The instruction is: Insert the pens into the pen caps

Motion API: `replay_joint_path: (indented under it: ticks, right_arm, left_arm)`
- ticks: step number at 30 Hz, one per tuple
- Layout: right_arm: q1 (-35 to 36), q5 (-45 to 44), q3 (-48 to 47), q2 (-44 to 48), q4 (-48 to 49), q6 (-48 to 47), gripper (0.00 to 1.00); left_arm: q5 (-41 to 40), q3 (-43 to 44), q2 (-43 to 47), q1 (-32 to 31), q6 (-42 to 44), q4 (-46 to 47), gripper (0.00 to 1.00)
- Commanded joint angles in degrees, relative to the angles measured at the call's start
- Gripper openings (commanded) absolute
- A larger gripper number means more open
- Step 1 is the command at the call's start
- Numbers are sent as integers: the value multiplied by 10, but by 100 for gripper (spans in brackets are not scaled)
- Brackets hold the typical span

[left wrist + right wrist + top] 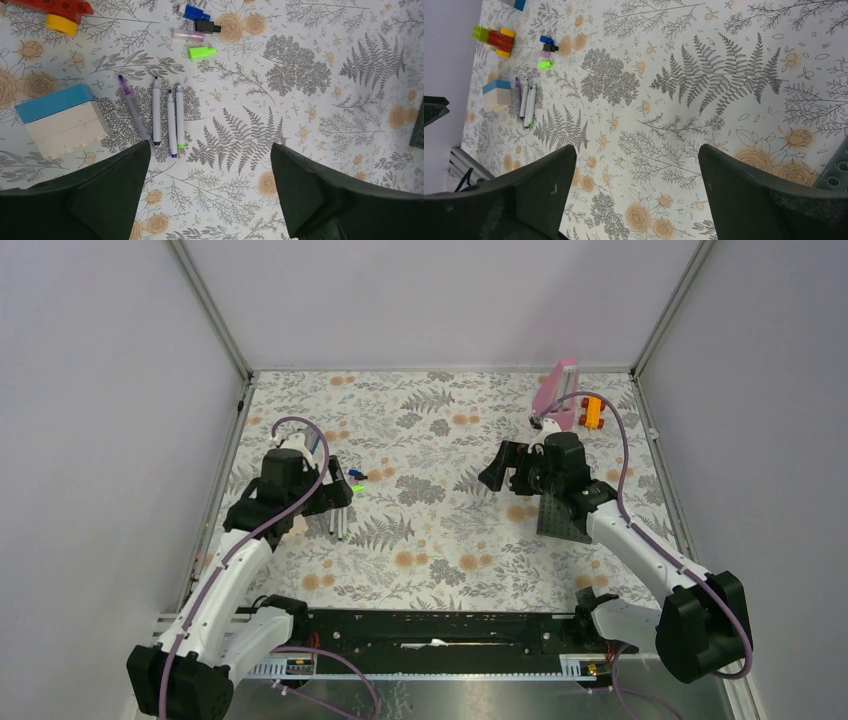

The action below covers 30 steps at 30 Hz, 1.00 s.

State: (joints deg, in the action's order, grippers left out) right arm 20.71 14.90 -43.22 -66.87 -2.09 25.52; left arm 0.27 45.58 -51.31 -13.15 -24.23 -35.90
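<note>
The pens [171, 120] lie side by side just ahead of the wide, empty left jaws, the pen caps [202, 52] farther ahead; the right jaws, equally wide, hang well apart. Packed so tightly, one pen's grasp could drag its neighbours.

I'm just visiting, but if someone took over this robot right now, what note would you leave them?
Left gripper: open, empty, just short of the pens.
Right gripper: open, empty, far from them.
The pens lie side by side, uncapped; green cap, black cap and blue cap lie loose beyond them.
Done: nothing.
Left: cap every pen.
</note>
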Motion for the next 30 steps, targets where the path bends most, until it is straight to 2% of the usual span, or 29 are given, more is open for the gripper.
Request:
replay_joint_path:
  ticks: [1,8,13,19,24,27,30]
  right_arm:
    - [11,-49,0,-4,12,-11,98]
    - [24,-130,58,-16,121,-45,98]
    - [69,-218,42,-63,112,-55,98]
    - [100,-286,63,-38,144,-49,98]
    - [91,-282,106,7,174,-36,98]
    - [51,-219,112,4,182,-24,98]
    - [3,-170,107,-17,181,0,98]
  left_arm:
    - [-22,10,-14,0,2,17,99]
    - [-43,13,-31,1,1,12,99]
    - [-49,14,-43,1,-3,8,99]
    - [-52,27,-61,-1,-29,-17,98]
    - [-60,19,-94,-19,-69,-27,90]
    - [-84,17,-124,-53,-93,-27,87]
    - [-102,16,-158,-84,-115,-26,78]
